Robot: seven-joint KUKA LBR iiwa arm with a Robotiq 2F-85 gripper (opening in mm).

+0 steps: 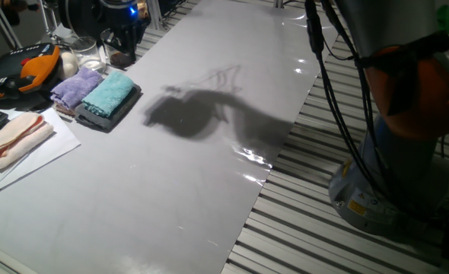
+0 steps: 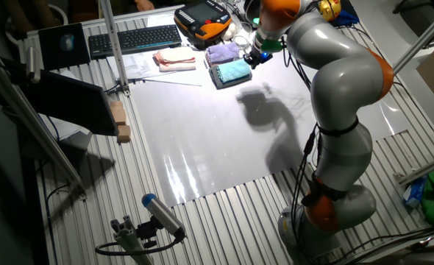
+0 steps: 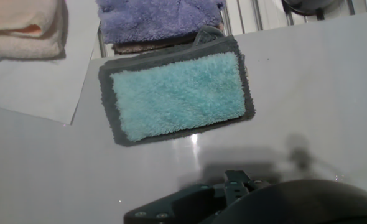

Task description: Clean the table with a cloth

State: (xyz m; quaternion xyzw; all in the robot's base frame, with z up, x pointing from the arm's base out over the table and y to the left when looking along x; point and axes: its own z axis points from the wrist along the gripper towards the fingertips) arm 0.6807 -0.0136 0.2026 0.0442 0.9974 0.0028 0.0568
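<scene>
Hand view shows grey cloth (image 3: 112,93) rimming teal cloth (image 3: 178,93), long axis across frame; my claw (image 2: 255,57) state unclear.

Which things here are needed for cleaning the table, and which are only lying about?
For the job:
- teal cloth
- table
- gripper, above the cloth, holding nothing

Only lying about:
- lilac cloth
- dark grey cloth under the teal one
- peach cloth
- keyboard
- orange-and-black handheld device

cloth (image 3: 178,93) lies on a folded cloth (image 3: 112,112) on the table (image 1: 209,183); another cloth (image 3: 152,18) just behind | towel (image 3: 22,25) left
</scene>
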